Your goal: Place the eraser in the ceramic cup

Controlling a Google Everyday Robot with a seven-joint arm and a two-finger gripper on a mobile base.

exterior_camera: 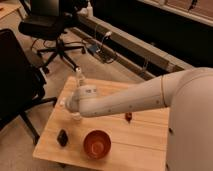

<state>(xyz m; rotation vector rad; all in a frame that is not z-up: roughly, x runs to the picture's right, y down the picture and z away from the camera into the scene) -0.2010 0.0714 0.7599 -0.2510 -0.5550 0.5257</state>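
Note:
My gripper [70,105] is at the left end of the white arm that reaches across the wooden table [145,150] from the right. It hangs low over the table's left-middle, and the wrist housing hides most of it. Just under it stands the off-white ceramic cup [75,117], with only its lower part peeking out beneath the arm. A small white bit sticks out at the arm's left tip; I cannot tell whether this is the eraser. No eraser lies on the bare tabletop.
An orange-brown bowl [96,144] sits near the front edge, with a small black lump [62,137] to its left. A small reddish object [128,116] lies mid-table. A slim white upright thing [79,76] stands at the far edge. Black office chairs [17,85] stand to the left.

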